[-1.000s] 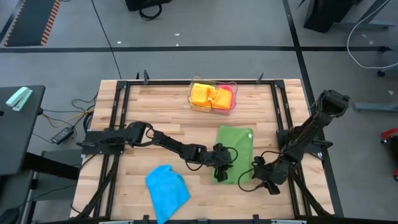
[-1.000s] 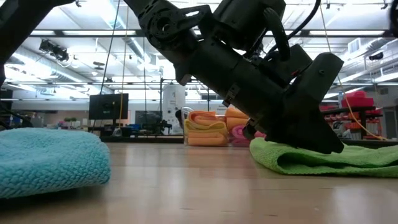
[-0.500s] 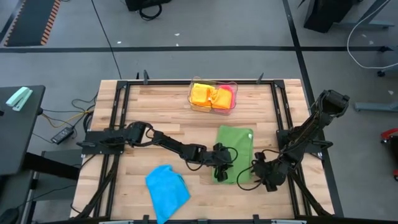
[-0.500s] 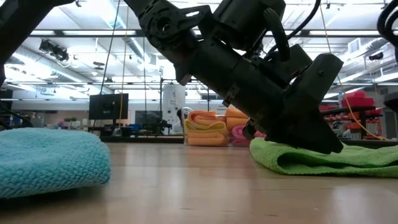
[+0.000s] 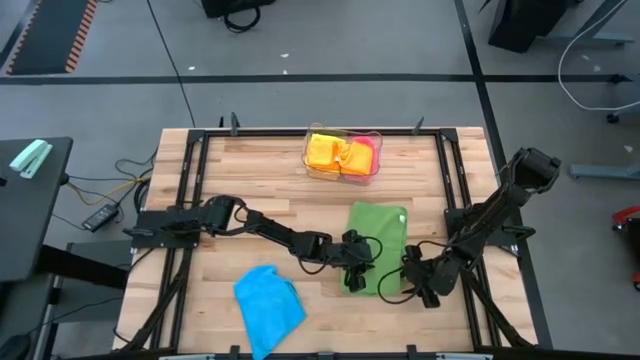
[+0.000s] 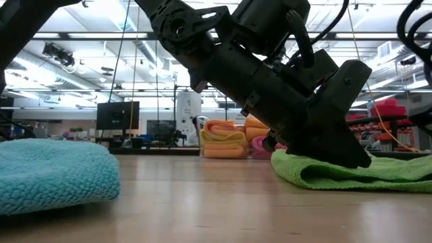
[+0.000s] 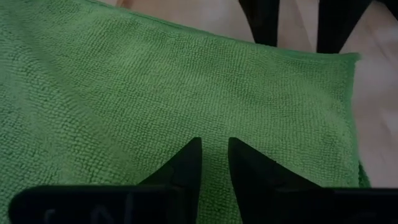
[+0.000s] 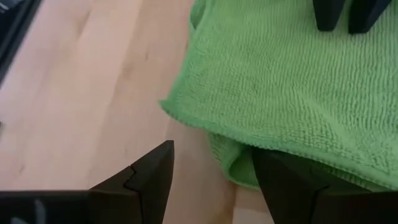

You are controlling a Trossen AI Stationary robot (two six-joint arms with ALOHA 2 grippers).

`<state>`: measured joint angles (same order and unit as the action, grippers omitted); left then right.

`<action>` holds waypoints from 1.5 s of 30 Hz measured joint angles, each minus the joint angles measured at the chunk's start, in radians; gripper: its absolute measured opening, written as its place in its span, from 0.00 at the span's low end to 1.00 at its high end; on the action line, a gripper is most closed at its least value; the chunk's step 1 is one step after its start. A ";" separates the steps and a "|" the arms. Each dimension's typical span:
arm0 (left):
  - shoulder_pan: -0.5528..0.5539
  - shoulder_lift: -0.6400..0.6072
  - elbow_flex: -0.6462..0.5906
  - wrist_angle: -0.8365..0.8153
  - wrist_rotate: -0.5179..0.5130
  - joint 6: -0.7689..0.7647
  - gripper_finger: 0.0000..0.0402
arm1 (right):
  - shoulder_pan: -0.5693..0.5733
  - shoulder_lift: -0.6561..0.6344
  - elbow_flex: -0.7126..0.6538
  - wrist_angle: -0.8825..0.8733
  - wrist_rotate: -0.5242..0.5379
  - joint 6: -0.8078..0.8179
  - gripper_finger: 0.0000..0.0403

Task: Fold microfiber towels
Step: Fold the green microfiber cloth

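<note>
A green towel [image 5: 380, 235], folded into layers, lies flat on the wooden table right of centre. My left gripper [image 5: 352, 267] reaches in from the table's left, its fingers nearly shut and set down on the towel [image 7: 124, 93] near its left edge; the low view shows the gripper [image 6: 358, 158] lying on the cloth. My right gripper [image 5: 408, 285] hovers open at the towel's near right corner [image 8: 166, 106]. One finger is over bare wood and the other over the cloth edge; no touch shows. A blue towel [image 5: 268, 305] lies crumpled near the front edge. My left gripper's fingertips [image 7: 189, 155] sit on the green towel's upper face [image 7: 211, 134] near its left edge, slanting down from the table's left. Green cloth fills the narrow gap between them; whether a fold is pinched up there I cannot tell. The towel lies flat on the table.
A clear tray [image 5: 343, 172] at the far edge holds folded orange, yellow and pink towels [image 5: 340, 153]. A black frame [image 5: 455, 210] borders the tabletop. Bare wood lies between the blue towel and the green one.
My right gripper has edged a little toward the green towel's near right corner and tipped slightly. It is still open. My left gripper and the towels have kept still.
</note>
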<state>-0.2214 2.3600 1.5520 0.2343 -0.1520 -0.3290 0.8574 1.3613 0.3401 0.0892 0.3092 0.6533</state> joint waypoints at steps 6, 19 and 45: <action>0.000 0.000 0.000 -0.003 0.000 0.000 0.21 | 0.002 0.049 0.000 0.099 -0.045 -0.019 0.56; 0.000 0.000 0.000 -0.008 0.000 -0.001 0.22 | 0.106 0.076 -0.001 0.231 -0.137 -0.070 0.56; 0.001 0.008 -0.002 0.002 0.000 -0.001 0.20 | 0.051 0.221 0.084 0.346 -0.137 -0.183 0.56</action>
<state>-0.2207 2.3676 1.5505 0.2365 -0.1520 -0.3301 0.9086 1.5823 0.4244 0.4349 0.1722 0.4704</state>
